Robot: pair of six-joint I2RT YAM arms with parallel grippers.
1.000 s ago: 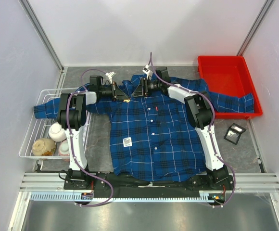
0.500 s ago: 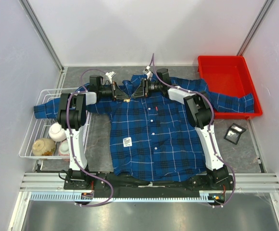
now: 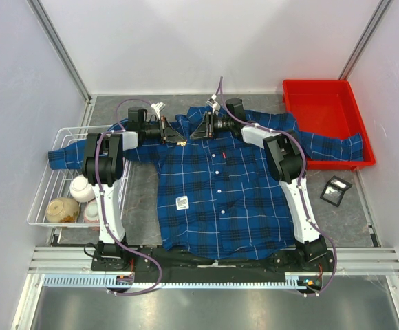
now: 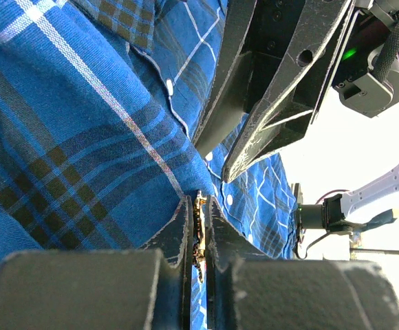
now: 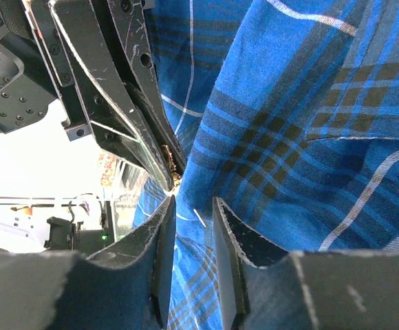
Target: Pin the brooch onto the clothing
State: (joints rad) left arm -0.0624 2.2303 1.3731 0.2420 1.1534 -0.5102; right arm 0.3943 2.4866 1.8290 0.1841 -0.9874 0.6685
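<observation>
You are only partway in: the brooch (image 4: pixel 199 237) is not on the plaid shirt (image 3: pixel 213 199) yet. Your left pincer (image 4: pixel 198 201) is clamped tight on it, with the gold leaf gripped edge-on between the two pads and only its upper rim showing near the tips. Those tips hang just off the cloth at the neck end of the shirt. Your right pincer (image 5: pixel 192 203) faces it nearly tip to tip, its jaws set to a narrow gap with nothing visibly caught in them. Plaid fabric lies right beyond its tips, and the left pincer with the brooch sits just ahead of that gap and slightly to one side. (A thin pale sliver shows in that gap in the right wrist view; it could be the pin's needle or only a thread, too small to tell.) What counts as done, as I judge it, is that the shirt lies spread front-up under both pincers and the brooch is picked up and brought to the spot. You have yet to push the pin through the cloth, close it, and let go. Whether the clasp is open cannot be seen.
</observation>
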